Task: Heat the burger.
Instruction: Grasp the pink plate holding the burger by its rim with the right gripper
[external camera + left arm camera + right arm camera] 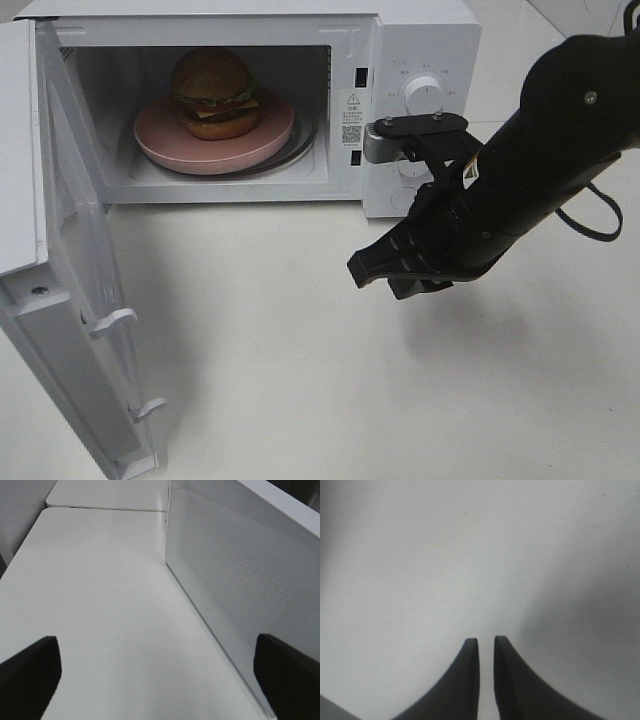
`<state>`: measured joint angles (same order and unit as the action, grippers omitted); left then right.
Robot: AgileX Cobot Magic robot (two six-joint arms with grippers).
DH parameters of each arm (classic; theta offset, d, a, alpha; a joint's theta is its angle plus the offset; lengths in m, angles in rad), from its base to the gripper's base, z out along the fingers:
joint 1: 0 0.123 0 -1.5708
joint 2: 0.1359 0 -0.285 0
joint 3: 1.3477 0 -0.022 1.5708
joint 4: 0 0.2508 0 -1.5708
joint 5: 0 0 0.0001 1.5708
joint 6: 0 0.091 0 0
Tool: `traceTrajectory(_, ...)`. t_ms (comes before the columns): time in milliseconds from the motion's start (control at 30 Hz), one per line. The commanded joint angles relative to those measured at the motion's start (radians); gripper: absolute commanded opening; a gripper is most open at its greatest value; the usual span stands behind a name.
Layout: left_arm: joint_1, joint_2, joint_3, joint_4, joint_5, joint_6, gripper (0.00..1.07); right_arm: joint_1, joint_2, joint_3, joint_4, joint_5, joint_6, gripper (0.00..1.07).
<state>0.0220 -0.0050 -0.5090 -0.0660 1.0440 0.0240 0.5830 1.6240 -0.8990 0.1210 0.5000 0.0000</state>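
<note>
The burger [213, 92] has a golden-brown bun, lettuce, tomato and cheese. It sits on a pink plate [160, 145] inside the open white microwave [425, 40]. My right gripper [362, 270] hangs over the table in front of the microwave's control panel, well apart from the burger. In the right wrist view [486, 641] its fingers stand almost together with nothing between them. My left gripper [157, 680] shows only in the left wrist view. Its fingertips [30, 675] are spread wide and empty, beside a white dotted panel [240, 585] of the microwave.
The microwave door [70, 260] swings out wide at the left, reaching the table's front. Two dials [424, 95] sit on the control panel, partly behind my right arm. White tabletop [270, 340] lies in front of the microwave.
</note>
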Motion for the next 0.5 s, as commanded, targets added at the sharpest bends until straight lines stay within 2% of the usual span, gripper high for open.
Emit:
traceTrajectory(33, 0.002, -0.021, 0.005, -0.008, -0.007, -0.003, 1.00, 0.000, -0.009, -0.038, -0.016, 0.103, -0.173, 0.11)
traceTrajectory(67, 0.002, -0.021, 0.005, -0.008, -0.007, -0.003, 1.00, 0.000, -0.009, -0.038, -0.016, 0.103, -0.173, 0.11)
traceTrajectory(133, 0.002, -0.021, 0.005, -0.008, -0.007, -0.003, 1.00, 0.000, -0.009, -0.068, -0.016, 0.163, -0.341, 0.13)
traceTrajectory(300, 0.002, -0.021, 0.005, -0.008, -0.007, -0.003, 1.00, 0.000, -0.009, -0.084, -0.020, 0.171, -0.555, 0.14)
traceTrajectory(333, 0.002, -0.021, 0.005, -0.008, -0.007, -0.003, 1.00, 0.000, -0.009, -0.088, -0.022, 0.170, -0.671, 0.15)
traceTrajectory(367, 0.002, -0.021, 0.005, -0.008, -0.007, -0.003, 1.00, 0.000, -0.009, -0.088, -0.022, 0.170, -0.671, 0.15)
traceTrajectory(400, 0.002, -0.021, 0.005, -0.008, -0.007, -0.003, 1.00, 0.000, -0.009, -0.090, -0.024, 0.166, -0.800, 0.15)
traceTrajectory(433, 0.002, -0.021, 0.005, -0.008, -0.007, -0.003, 1.00, 0.000, -0.009, -0.090, -0.024, 0.166, -0.800, 0.15)
traceTrajectory(500, 0.002, -0.021, 0.005, -0.008, -0.007, -0.003, 1.00, 0.000, -0.009, -0.090, -0.027, 0.161, -0.988, 0.16)
